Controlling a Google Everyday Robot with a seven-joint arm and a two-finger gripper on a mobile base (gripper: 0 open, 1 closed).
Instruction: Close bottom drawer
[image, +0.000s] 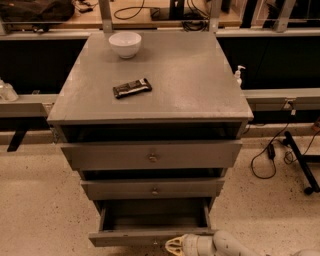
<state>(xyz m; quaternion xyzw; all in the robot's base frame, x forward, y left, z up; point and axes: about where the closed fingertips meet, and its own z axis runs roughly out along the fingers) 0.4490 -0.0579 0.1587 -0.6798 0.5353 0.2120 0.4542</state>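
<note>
The bottom drawer (150, 237) is the lowest of three grey drawers and stands pulled out, its shallow box open and empty. Its slim front faces me near the bottom edge of the camera view. Its knob is visible just left of my gripper (172, 245). The gripper is pale and sits just right of the middle of the drawer front, coming in from the lower right on a light grey arm (235, 245).
The grey cabinet top (200, 85) holds a white bowl (125, 43) at the back left and a dark snack bar (132, 88). The top drawer (150, 156) and the middle drawer (152, 189) stick out slightly. Cables (265, 155) and a black stand leg (300, 160) lie on the floor to the right.
</note>
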